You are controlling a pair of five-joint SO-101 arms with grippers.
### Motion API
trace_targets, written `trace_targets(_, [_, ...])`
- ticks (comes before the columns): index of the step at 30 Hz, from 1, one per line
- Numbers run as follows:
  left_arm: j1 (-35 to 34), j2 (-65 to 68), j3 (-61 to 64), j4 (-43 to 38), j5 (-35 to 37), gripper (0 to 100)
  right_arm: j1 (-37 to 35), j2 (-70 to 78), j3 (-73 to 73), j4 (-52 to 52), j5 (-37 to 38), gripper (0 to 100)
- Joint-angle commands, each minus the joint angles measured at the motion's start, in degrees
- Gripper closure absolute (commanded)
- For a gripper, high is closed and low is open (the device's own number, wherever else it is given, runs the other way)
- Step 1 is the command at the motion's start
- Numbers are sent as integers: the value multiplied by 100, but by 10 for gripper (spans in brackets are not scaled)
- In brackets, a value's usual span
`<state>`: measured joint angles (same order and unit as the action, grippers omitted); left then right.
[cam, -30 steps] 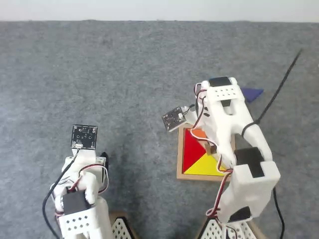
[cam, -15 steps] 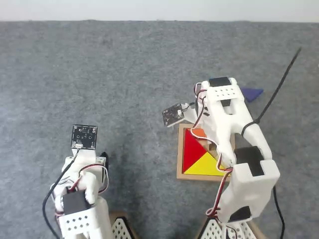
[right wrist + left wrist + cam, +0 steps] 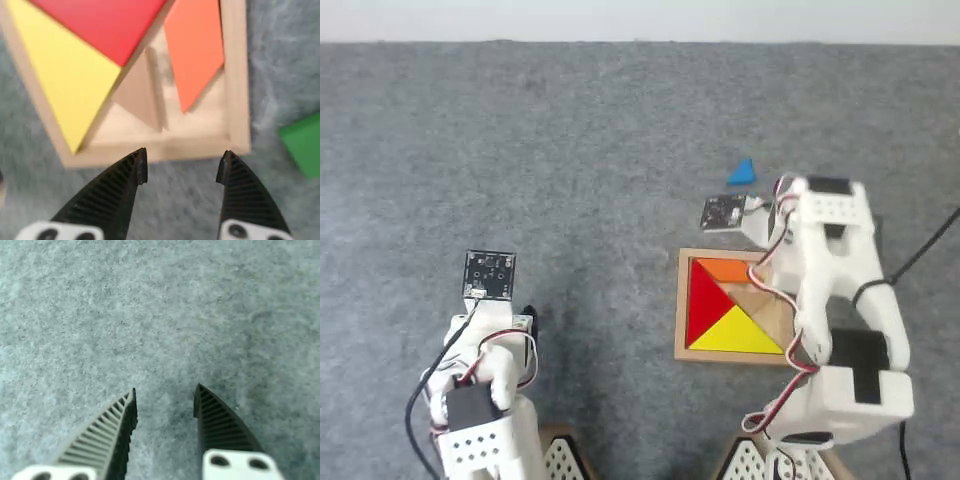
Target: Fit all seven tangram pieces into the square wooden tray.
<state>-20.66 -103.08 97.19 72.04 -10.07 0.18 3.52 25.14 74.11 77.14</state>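
Note:
The square wooden tray lies at centre right of the table. In it are a red triangle, a yellow triangle, an orange piece along the far edge and a tan triangle. The right wrist view has the same tray with the red triangle, yellow triangle, orange piece and tan triangle. My right gripper hangs open just outside the tray's rim, holding nothing. My left gripper is open over bare carpet at the near left.
A small blue triangle lies on the carpet beyond the tray. A green piece sits beside the tray's corner. The right arm covers the tray's right side. The left arm stays at the front left. Grey carpet covers the table.
The right arm has swung right and back off the tray's middle. The orange piece now lies flat in the tray. The blue triangle has come into view.

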Motion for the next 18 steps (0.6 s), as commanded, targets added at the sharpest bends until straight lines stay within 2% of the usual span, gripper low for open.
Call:
trace_targets(1, [35, -114, -84, 35, 70, 817, 84, -576, 879, -1147, -466, 764])
trace_targets(5, [35, -114, -84, 35, 70, 817, 40, -971, 1732, -1886, -527, 764])
trace_targets(10, [35, -114, -84, 35, 70, 817, -57, -1059, 1855, -2035, -923, 764])
trace_targets(18, [35, -114, -84, 35, 70, 817, -593, -1051, 1855, -2062, -1574, 764])
